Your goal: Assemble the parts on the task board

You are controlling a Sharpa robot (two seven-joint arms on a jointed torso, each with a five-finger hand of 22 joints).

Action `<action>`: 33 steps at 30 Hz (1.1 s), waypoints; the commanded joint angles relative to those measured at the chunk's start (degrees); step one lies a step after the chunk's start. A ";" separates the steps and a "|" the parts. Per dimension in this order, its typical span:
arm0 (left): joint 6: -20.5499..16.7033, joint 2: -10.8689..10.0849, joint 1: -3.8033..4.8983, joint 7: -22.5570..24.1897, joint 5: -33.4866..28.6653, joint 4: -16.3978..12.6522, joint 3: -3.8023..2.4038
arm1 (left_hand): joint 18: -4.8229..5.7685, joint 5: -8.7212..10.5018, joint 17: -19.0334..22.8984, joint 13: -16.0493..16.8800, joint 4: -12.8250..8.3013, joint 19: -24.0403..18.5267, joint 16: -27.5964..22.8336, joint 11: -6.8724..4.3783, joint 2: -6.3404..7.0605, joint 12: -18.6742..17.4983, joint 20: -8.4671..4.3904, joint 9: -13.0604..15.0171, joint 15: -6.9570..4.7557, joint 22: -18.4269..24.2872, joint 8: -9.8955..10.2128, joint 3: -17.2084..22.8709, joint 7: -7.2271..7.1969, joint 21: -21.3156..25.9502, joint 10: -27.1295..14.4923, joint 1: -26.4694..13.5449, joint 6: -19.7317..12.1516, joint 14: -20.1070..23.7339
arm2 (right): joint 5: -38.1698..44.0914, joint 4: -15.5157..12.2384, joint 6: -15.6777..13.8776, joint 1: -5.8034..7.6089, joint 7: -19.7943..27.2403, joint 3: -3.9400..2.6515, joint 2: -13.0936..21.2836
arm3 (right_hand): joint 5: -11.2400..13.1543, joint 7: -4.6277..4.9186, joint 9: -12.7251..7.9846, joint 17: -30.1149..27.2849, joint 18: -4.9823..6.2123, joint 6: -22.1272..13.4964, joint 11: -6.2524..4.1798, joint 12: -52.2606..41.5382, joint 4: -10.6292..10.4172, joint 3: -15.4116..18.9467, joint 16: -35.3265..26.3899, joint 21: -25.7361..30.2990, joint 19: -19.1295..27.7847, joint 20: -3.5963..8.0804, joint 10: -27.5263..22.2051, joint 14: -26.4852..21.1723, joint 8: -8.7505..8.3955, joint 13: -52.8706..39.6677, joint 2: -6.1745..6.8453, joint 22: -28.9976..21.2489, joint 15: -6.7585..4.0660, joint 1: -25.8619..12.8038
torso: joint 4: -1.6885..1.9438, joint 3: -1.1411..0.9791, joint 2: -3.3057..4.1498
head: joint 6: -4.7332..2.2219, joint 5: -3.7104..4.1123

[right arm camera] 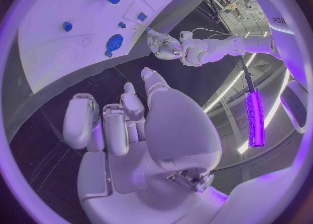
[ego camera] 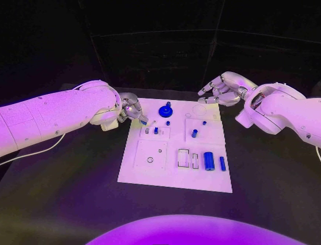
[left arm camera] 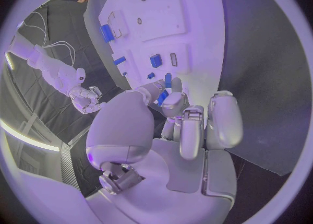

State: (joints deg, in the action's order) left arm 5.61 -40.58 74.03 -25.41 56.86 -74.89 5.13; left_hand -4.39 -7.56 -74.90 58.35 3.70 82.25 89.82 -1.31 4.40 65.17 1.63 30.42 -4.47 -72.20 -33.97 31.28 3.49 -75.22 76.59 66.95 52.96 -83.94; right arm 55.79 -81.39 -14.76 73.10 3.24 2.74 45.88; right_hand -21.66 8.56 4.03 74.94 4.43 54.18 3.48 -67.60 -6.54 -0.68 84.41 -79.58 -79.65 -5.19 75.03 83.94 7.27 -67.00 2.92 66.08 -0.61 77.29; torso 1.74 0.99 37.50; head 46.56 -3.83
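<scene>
The task board (ego camera: pixel 154 168) has its near edge closest, with two blue cylinders (ego camera: pixel 208 161) beside empty slots near that edge. The left hand (ego camera: pixel 129 112) pinches a small blue part (ego camera: pixel 143 122) at the board's far left edge. The right hand (ego camera: pixel 223 89), fingers loosely curled and holding nothing, hovers just past the far right corner, a blue knob (ego camera: pixel 165 110) between the hands.

a black surface (ego camera: pixel 72 173) carries one thing directly: the white task board (ego camera: pixel 149 176), lying flat between the left robot hand (ego camera: pixel 131 111) and the right robot hand (ego camera: pixel 223 89). its far left corner sits just beside the left robot hand's fingertips, and its far right corner lies near the right robot hand. a thin white cable (ego camera: pixel 28 152) trails over the surface beneath the left arm.
</scene>
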 commanded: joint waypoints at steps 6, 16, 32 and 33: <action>-3.78 -0.31 -0.68 1.31 5.64 -1.72 0.52 | 0.21 -0.40 -15.10 -0.13 -7.78 0.41 0.18 -0.01 -0.08 -0.23 0.20 0.07 -0.04 -0.16 -0.40 8.26 -0.46 -0.35 0.31 -0.22 0.18 -6.06 | -0.21 0.17 0.30 0.10 0.56 -0.02 -0.11 | -0.31 -0.12 -0.07 5.10 0.21 0.16 -0.14 -0.18 0.17 0.19 -0.33 0.30 0.17 0.19 -0.09 3.80 0.21 -0.09 -0.25 -0.01 -0.44 0.23 | -0.20 0.03 0.08 | 0.16 -0.26; -2.06 0.17 -1.10 -0.58 6.62 -1.99 1.29 | 0.23 -0.43 -15.10 -0.28 -7.84 0.46 0.18 -0.03 -0.01 -0.32 0.19 0.09 -0.06 -0.24 -0.50 8.46 -0.49 -0.42 0.37 -0.32 0.27 -6.06 | -0.21 0.23 0.39 0.10 0.64 -0.02 -0.25 | -0.31 -0.12 -0.07 5.10 0.21 0.16 -0.14 -0.18 0.17 0.19 -0.33 0.30 0.17 0.19 -0.09 3.80 0.21 -0.09 -0.25 -0.01 -0.44 0.23 | -0.23 -0.05 0.12 | 0.28 -0.30; -0.18 0.59 -1.38 -1.82 6.69 -2.50 1.83 | 0.22 -0.45 -15.10 -0.56 -7.84 0.46 0.18 -0.04 0.04 -0.52 0.18 0.10 -0.06 -0.23 -0.57 8.57 -0.50 -0.40 0.34 -0.43 0.33 -6.06 | -0.21 0.28 0.45 0.09 0.70 -0.02 -0.35 | -0.31 -0.12 -0.07 5.10 0.21 0.16 -0.14 -0.18 0.17 0.19 -0.33 0.30 0.17 0.19 -0.09 3.80 0.21 -0.09 -0.25 -0.01 -0.44 0.23 | -0.20 -0.07 0.07 | 0.50 -0.28; -0.05 0.57 -1.39 -1.91 6.69 -2.51 1.84 | 0.22 -0.45 -15.10 -0.56 -7.84 0.46 0.18 -0.04 0.04 -0.52 0.18 0.10 -0.06 -0.23 -0.57 8.57 -0.50 -0.40 0.34 -0.43 0.33 -6.06 | -0.21 0.29 0.46 0.09 0.70 -0.02 -0.35 | -0.31 -0.12 -0.07 5.10 0.21 0.16 -0.14 -0.18 0.17 0.19 -0.33 0.30 0.17 0.19 -0.09 3.80 0.21 -0.09 -0.25 -0.01 -0.44 0.23 | -0.20 -0.08 0.07 | 0.49 -0.29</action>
State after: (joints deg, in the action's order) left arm 4.41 -40.01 72.61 -26.62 62.99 -77.28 6.99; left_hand -4.39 -7.69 -74.90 57.85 2.93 82.45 89.82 -1.28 4.74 64.79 1.83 30.42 -4.48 -72.36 -34.18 32.36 3.39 -75.33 76.58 66.40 53.24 -83.94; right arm 55.74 -81.07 -14.63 73.09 3.39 2.75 45.57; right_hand -21.66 8.56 4.03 74.92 4.43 54.18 3.47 -67.60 -6.53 -0.68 84.41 -79.58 -79.65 -5.19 75.03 83.94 7.27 -67.04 2.92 66.08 -0.62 77.29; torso 1.51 0.93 37.57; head 47.05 -4.12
